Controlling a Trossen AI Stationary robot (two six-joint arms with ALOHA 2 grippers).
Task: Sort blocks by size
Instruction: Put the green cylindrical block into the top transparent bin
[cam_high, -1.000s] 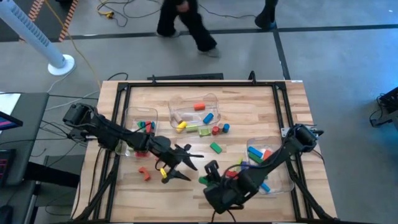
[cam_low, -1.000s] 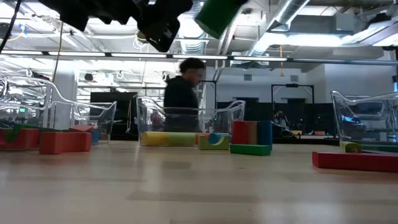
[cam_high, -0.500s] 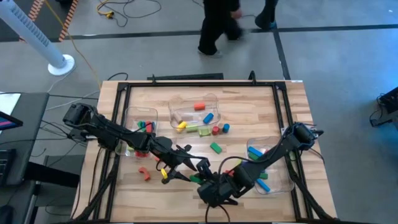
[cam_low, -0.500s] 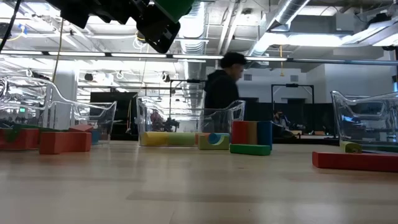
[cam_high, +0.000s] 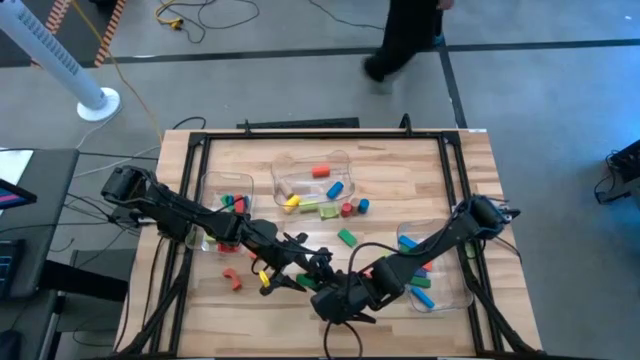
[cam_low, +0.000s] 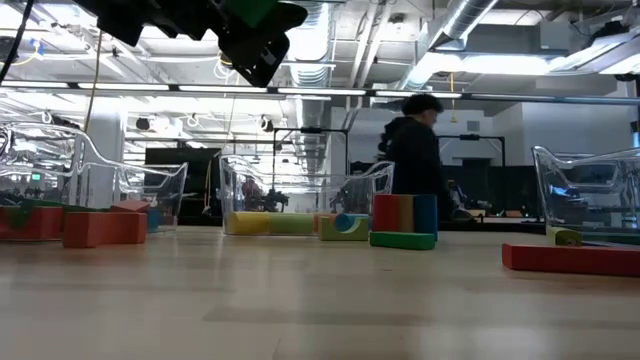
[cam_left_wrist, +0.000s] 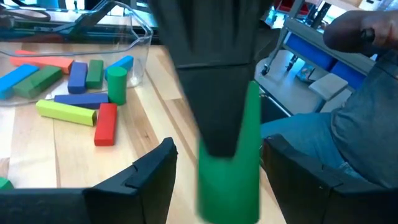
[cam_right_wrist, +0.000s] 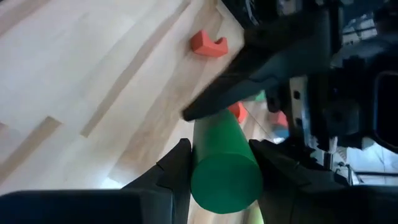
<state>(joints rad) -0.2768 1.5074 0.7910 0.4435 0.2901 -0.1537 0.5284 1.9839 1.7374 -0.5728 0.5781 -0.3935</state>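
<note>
While the right hand (cam_right_wrist: 221, 163) grips the green cylinder (cam_right_wrist: 225, 163) above the desk's near edge, the open left hand (cam_left_wrist: 214, 162) flanks it; light, rigid, slick: hold mid-length.

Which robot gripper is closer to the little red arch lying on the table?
Left. The left gripper hangs open a short way beside the red arch. The right gripper, shut on a green cylinder, is farther off beyond it.
</note>
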